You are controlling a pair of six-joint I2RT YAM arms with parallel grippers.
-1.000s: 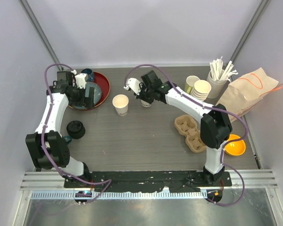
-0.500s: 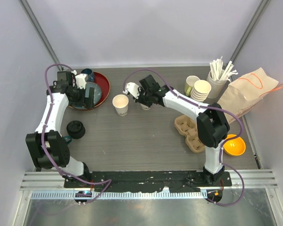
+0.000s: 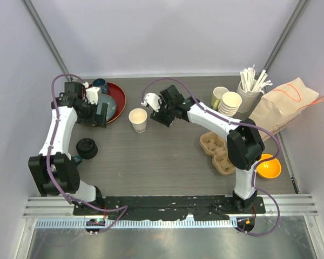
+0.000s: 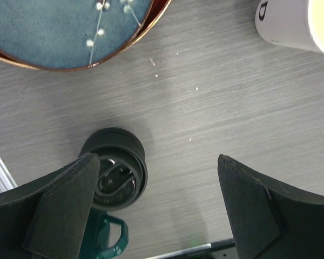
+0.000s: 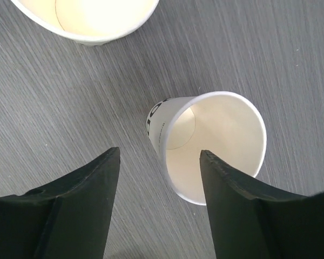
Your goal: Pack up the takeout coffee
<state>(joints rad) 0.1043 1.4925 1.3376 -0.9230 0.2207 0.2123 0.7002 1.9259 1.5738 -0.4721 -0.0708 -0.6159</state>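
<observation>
1. Right fingers point(image 5: 81, 199) are spread and pinch nothing. The cup point(image 5: 216, 145) stands upright on the table point(image 5: 291, 54), mouth up and without a lid, in the gap just ahead of the tips and closer to one of them
2. Bare table shows between the cup and the far finger. The closer finger covers part of the cup's rim, so contact there cannot be ruled out
3. Second cup point(image 3: 137, 120) stands near the first, on the left arm's side. It is also upright and unlidded, and the two do not touch
4. Left fingers point(image 4: 65, 210) are spread wide and hold nothing, above bare table near the plate point(image 4: 54, 27)
5. Lid point(image 4: 121, 162), black, lies flat on the table, well apart from both cups. In the left wrist view it sits by one tip, not centred in the gap
6. Judgement: the cups need capping before packing. The left arm is nearer the lid and would have to shift sideways to straddle it. The carrier point(image 3: 218, 151) lies on the right arm's side, well apart from the cups
7. Hidden: in the top view the right wrist covers the first cup. One edge of the lid is behind a finger, and I cannot tell whether it is one lid or a stack. A teal part point(image 4: 110, 240) beside it is cut off and not identified
</observation>
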